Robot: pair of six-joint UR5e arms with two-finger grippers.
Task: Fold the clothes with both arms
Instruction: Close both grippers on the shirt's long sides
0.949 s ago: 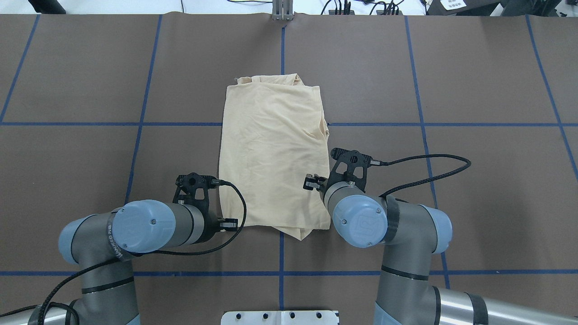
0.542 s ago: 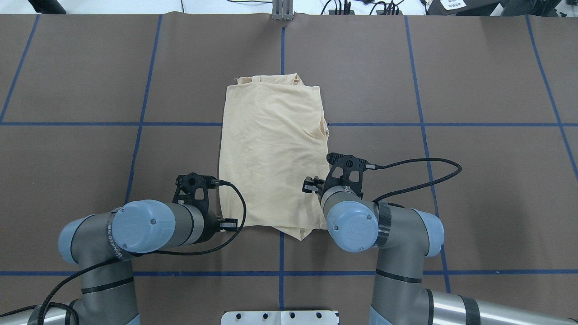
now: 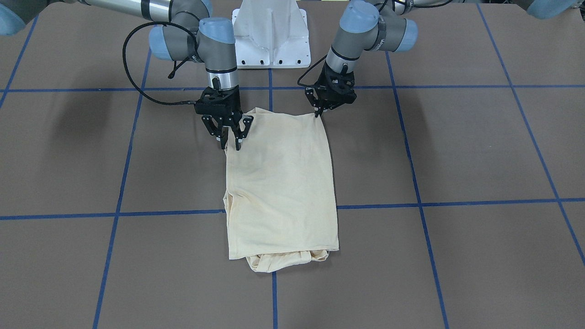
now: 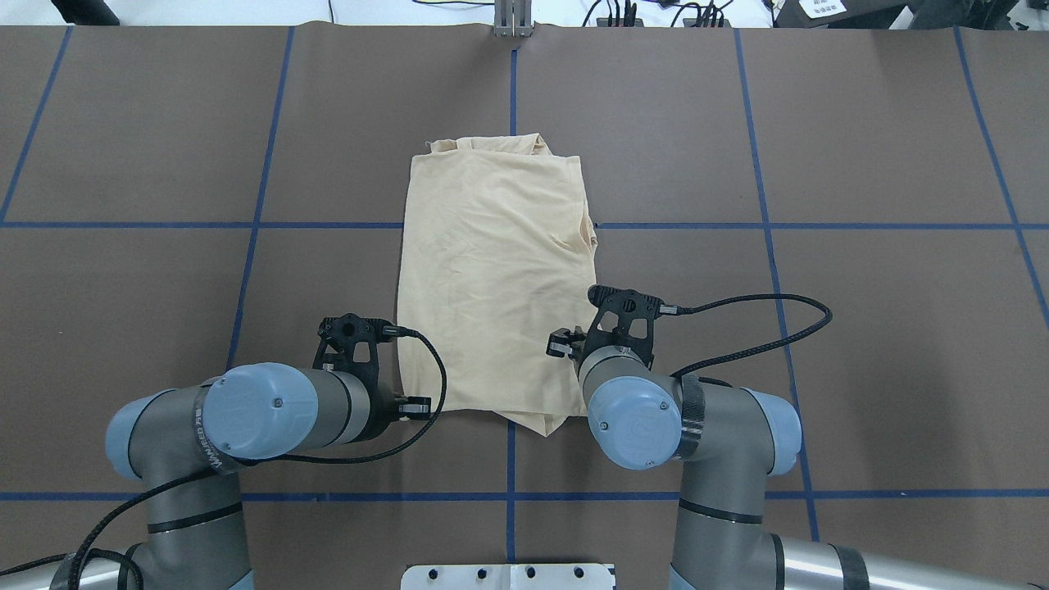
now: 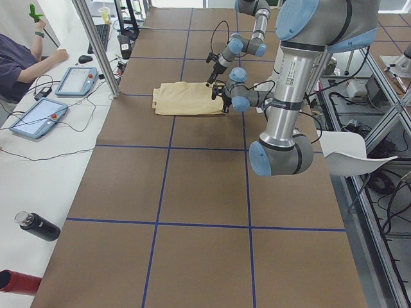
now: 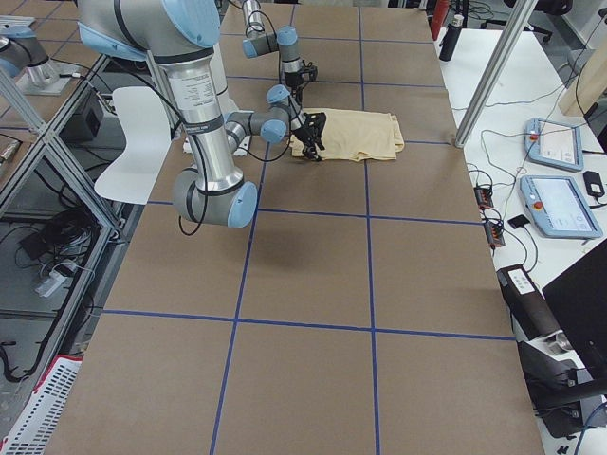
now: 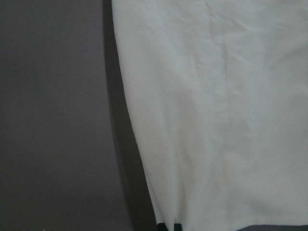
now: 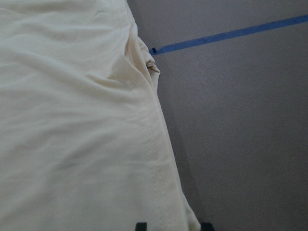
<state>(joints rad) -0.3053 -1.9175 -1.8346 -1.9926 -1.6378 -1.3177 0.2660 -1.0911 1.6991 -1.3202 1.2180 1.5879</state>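
Where two blue tape lines [image 4: 656, 225] cross at the middle of the brown bench [image 4: 860, 147], the cream-yellow T-shirt [image 4: 492, 270] lies flat. It is folded into a long panel running away from the robot, with a bunched roll of fabric at its far end. The left tool [image 3: 317, 114] points down at the near hem corner on the robot's left, its fingers pressed together and pinching the fabric's edge. The right tool [image 3: 231, 144] stands over the opposite long edge, slightly farther along the shirt. Its fingers are spread, one tip above cloth, the other above bare bench, with the stitched edge between them.
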